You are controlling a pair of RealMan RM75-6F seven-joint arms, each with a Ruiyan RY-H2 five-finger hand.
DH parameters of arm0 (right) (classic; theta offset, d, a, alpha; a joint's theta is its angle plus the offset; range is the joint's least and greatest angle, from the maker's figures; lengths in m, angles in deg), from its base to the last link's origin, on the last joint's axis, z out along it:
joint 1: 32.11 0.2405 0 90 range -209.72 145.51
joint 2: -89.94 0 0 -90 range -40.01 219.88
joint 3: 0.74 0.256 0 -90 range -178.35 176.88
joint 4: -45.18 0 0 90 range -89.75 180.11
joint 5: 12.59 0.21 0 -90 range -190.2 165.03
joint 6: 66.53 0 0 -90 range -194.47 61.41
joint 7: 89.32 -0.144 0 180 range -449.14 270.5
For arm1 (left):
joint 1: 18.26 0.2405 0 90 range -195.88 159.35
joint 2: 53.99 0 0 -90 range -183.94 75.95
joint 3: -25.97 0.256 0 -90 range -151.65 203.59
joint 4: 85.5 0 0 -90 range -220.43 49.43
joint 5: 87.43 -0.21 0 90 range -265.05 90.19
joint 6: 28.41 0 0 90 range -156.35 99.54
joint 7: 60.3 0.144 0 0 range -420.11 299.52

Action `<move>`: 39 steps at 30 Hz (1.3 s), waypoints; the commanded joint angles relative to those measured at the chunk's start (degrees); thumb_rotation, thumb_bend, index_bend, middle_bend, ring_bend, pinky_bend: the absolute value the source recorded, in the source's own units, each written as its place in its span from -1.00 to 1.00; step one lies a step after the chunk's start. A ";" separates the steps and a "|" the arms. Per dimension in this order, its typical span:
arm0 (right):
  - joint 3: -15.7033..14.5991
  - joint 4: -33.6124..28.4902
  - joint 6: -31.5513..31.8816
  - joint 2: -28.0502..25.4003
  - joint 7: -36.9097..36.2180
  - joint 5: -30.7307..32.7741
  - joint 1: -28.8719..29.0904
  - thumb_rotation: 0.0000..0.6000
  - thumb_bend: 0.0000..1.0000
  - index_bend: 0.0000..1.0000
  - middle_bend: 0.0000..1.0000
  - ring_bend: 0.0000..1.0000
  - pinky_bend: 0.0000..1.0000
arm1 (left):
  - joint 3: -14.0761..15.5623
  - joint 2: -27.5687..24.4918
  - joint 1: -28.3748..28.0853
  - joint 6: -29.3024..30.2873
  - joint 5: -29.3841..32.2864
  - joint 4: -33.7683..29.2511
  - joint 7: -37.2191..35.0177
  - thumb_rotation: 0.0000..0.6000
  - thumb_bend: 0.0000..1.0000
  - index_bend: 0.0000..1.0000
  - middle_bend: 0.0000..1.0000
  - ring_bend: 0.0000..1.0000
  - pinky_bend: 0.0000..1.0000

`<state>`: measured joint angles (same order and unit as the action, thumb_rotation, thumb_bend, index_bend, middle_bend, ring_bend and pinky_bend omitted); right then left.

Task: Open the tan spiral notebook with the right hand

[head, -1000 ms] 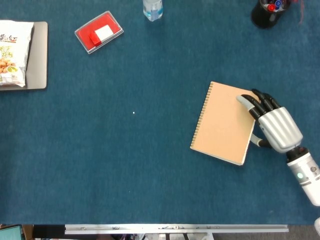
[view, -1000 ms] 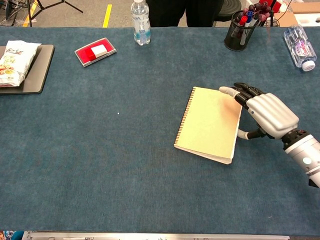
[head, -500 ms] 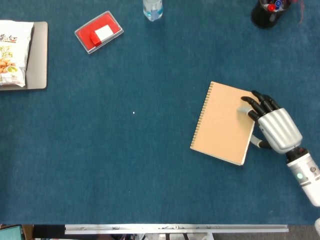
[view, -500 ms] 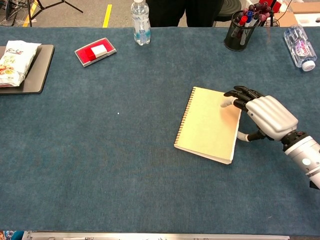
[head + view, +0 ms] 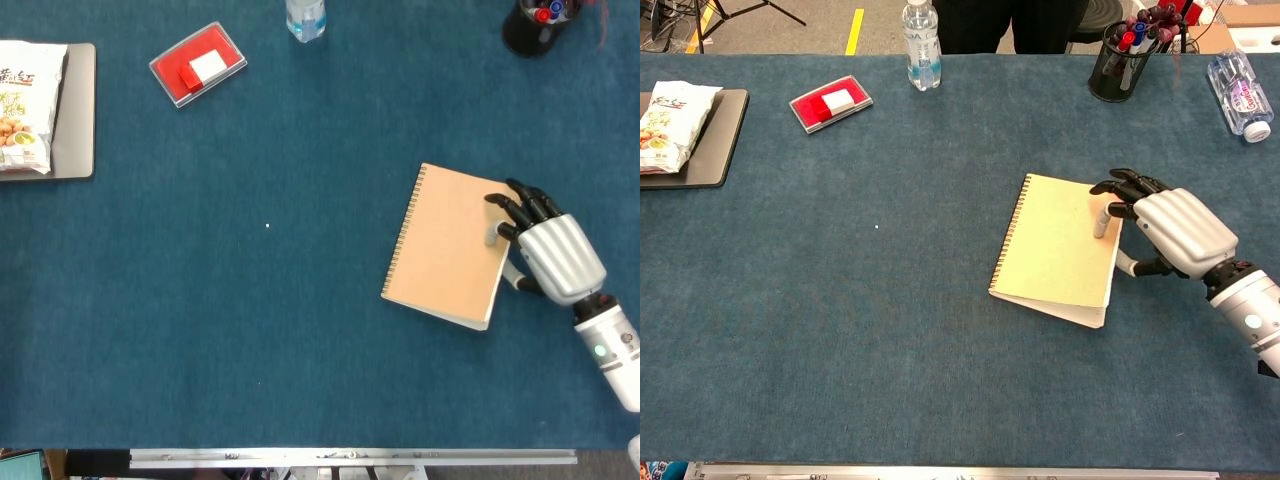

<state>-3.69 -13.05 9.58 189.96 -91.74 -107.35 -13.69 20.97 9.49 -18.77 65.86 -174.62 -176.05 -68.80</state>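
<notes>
The tan spiral notebook [image 5: 445, 245] [image 5: 1055, 250] lies on the blue table right of centre, with its spiral along the left side. My right hand [image 5: 555, 255] [image 5: 1175, 230] is at its right edge. The fingers curl over onto the cover, and one pale fingertip [image 5: 492, 236] [image 5: 1101, 226] points down onto it. The thumb sits against the edge below. The cover's right side stands slightly off the pages, with a thin gap at the lower right corner. My left hand shows in neither view.
A red box [image 5: 198, 65] [image 5: 830, 102] and a water bottle [image 5: 305, 18] [image 5: 921, 35] stand at the back. A pen cup [image 5: 535, 22] [image 5: 1122, 55] and a lying bottle [image 5: 1240, 95] are back right. A snack bag [image 5: 25, 105] rests on a grey tray [image 5: 78, 120] far left.
The right hand's fingers have curled from lying flat on the cover to pointing down at its right edge. The cover's right side has lifted a little off the pages.
</notes>
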 commanded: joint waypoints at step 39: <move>-5.14 -33.49 -6.88 -29.91 24.59 -0.90 0.58 1.00 -0.06 0.19 -0.49 -0.83 -0.69 | 0.00 0.19 -0.01 -0.05 -0.01 -0.04 0.65 1.00 -0.44 -0.09 -0.21 -0.38 0.00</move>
<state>-8.57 -45.70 2.63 160.91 -67.81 -108.12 -12.87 20.97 9.69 -18.79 65.81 -174.63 -176.09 -68.16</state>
